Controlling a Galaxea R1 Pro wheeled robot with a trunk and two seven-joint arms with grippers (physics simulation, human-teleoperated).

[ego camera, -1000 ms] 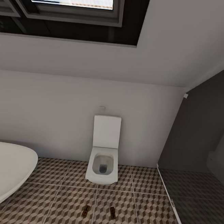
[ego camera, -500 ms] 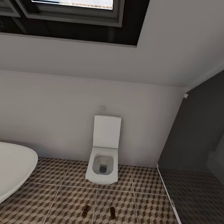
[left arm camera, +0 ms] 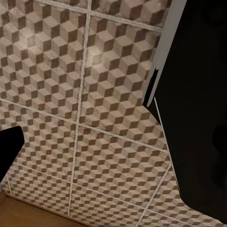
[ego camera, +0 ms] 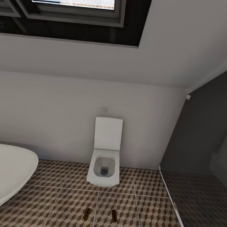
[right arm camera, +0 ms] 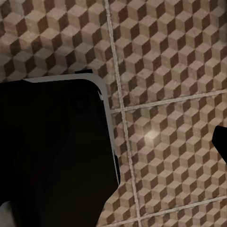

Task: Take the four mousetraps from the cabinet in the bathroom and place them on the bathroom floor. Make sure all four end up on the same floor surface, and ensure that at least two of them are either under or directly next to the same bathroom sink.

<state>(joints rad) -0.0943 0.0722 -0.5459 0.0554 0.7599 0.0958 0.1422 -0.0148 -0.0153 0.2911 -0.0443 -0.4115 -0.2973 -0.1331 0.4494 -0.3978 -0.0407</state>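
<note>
two mousetraps (ego camera: 87,213) lie on bathroom floor (ego camera: 63,206).

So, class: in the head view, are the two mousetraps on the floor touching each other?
No: one mousetrap and the other mousetrap lie apart on the floor, with a grout line between them.

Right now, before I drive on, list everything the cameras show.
mousetraps: 2, brown with dark parts, on the patterned floor in front of the toilet, one left, one right, apart
toilet: 1, white, against the back wall
bathtub: 1, white, at the left edge
bathroom floor: brown, beige and cream cube tiles, pale grout
shower area: darker grey-tinted tiles, behind a glass panel on the right
window: 1, dark frame, set in the sloped ceiling
wooden edge: orange-brown, in a corner of the left wrist view
robot body parts: black shapes in both wrist views; gripper states cannot be told
</note>
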